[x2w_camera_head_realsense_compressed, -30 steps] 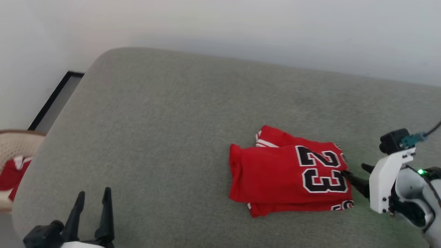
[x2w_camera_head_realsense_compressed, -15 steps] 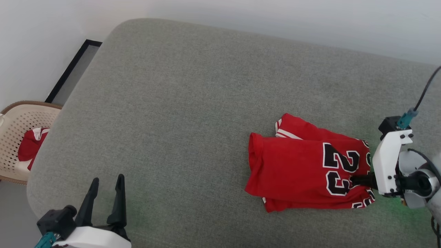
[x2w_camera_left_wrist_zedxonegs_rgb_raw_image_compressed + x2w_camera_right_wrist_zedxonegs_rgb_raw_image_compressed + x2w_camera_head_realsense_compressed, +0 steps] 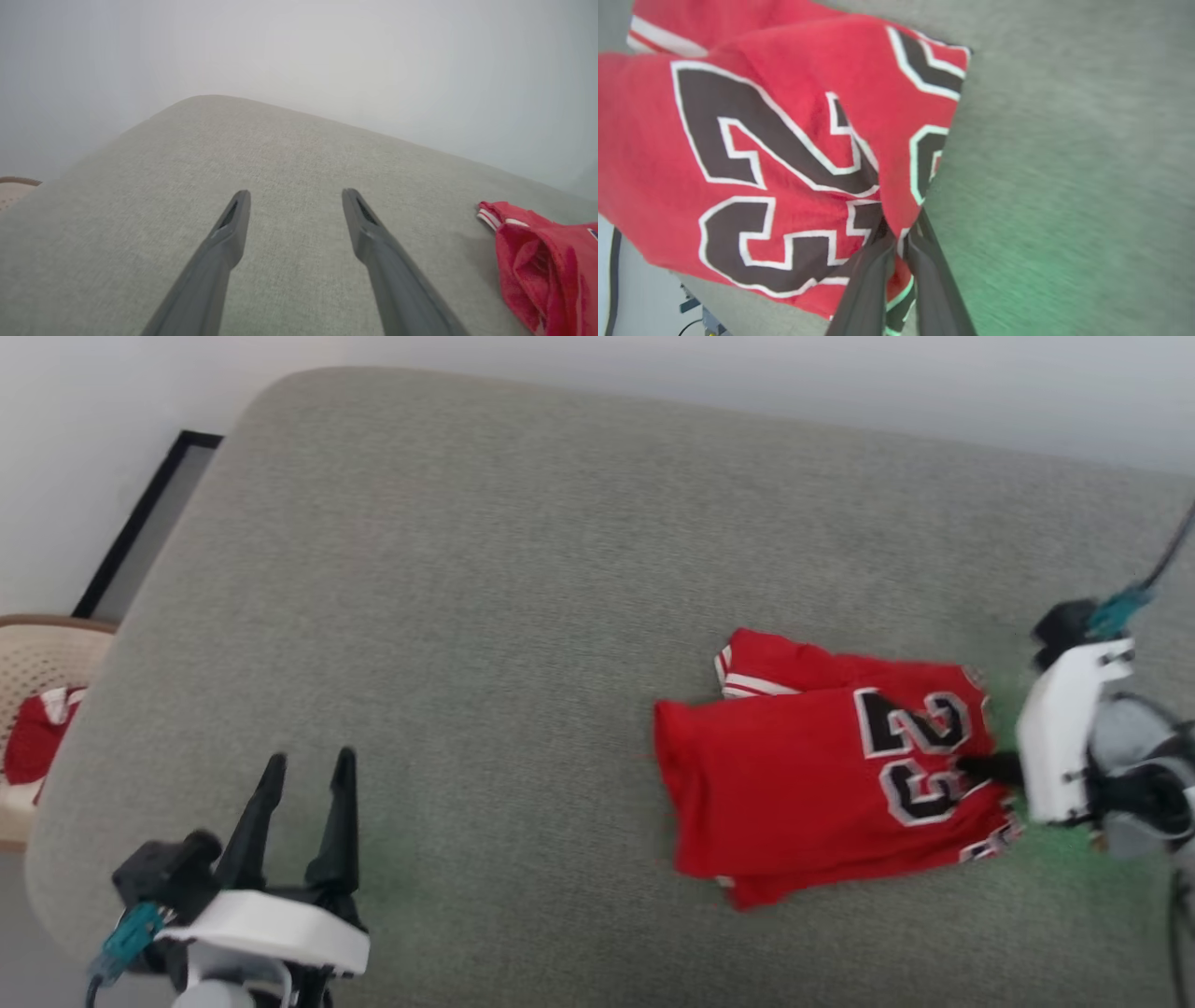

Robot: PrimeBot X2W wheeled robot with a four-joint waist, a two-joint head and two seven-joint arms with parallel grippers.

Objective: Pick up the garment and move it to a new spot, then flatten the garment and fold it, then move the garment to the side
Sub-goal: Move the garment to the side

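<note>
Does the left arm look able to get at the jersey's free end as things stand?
Probably yes: only bare grey cushion lies between the open left gripper and the red jersey, and the right gripper pinches its far, numbered end.

The setting appears to be a room in a home where laundry is handled. A wide grey fabric cushion point(image 3: 523, 569) with rounded corners stands before a plain white wall point(image 3: 840, 383) and carries a folded red shirt point(image 3: 794, 784). A beige perforated plastic basket point(image 3: 33, 663) beside the cushion holds more red clothing point(image 3: 33, 747).
</note>
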